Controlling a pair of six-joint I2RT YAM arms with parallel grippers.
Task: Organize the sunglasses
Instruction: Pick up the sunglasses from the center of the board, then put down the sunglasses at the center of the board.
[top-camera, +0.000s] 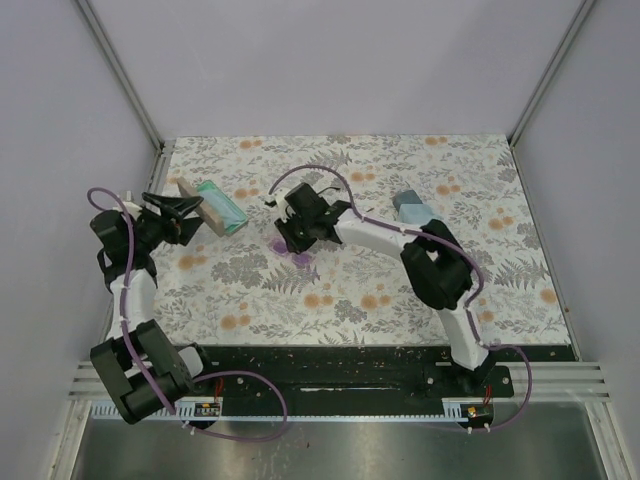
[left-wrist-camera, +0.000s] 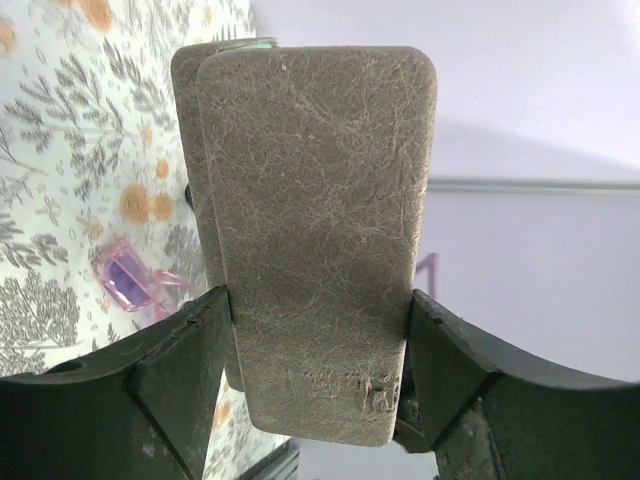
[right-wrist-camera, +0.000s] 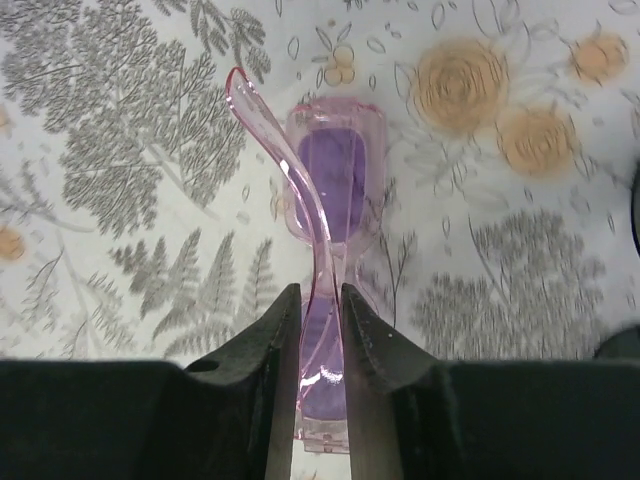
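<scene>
Sunglasses (right-wrist-camera: 335, 170) in right claw (right-wrist-camera: 322, 305), case (left-wrist-camera: 315, 240) embossing illegible

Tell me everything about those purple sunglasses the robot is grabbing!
The purple sunglasses have see-through pink plastic frames and purple tinted lenses. One curved ear arm shows, crossing beside a lens. They seem to rest on the flowery tablecloth, near its middle. The right gripper pinches them between its two black fingers, one on each side.
</scene>
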